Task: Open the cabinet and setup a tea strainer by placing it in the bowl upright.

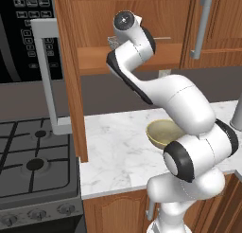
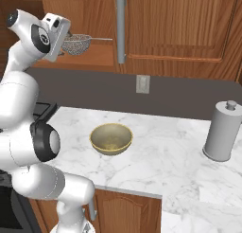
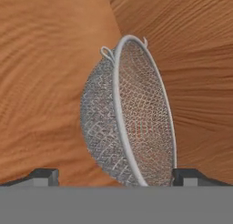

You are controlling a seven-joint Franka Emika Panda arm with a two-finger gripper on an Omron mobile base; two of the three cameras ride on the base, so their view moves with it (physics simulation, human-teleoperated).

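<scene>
The cabinet stands open, its door (image 1: 71, 85) swung out toward me with the grey bar handle (image 1: 45, 76) on its left. On the cabinet's lower shelf the tea strainer (image 2: 77, 43) rests with its wire handle pointing right. My gripper (image 2: 66, 41) is reached into the cabinet at the strainer's left end. In the hand view the mesh basket (image 3: 129, 123) sits close between my open gripper (image 3: 116, 177), one fingertip (image 3: 43, 176) on each side, apart from the mesh. The olive-gold bowl (image 2: 111, 138) stands empty on the marble counter below, also seen behind my arm (image 1: 163, 131).
Another wall cabinet with a grey handle (image 2: 121, 31) hangs right of the open one. A grey cylindrical canister (image 2: 222, 131) stands on the counter at the right. The stove (image 1: 33, 165) and microwave (image 1: 23, 33) are to the left of the open door.
</scene>
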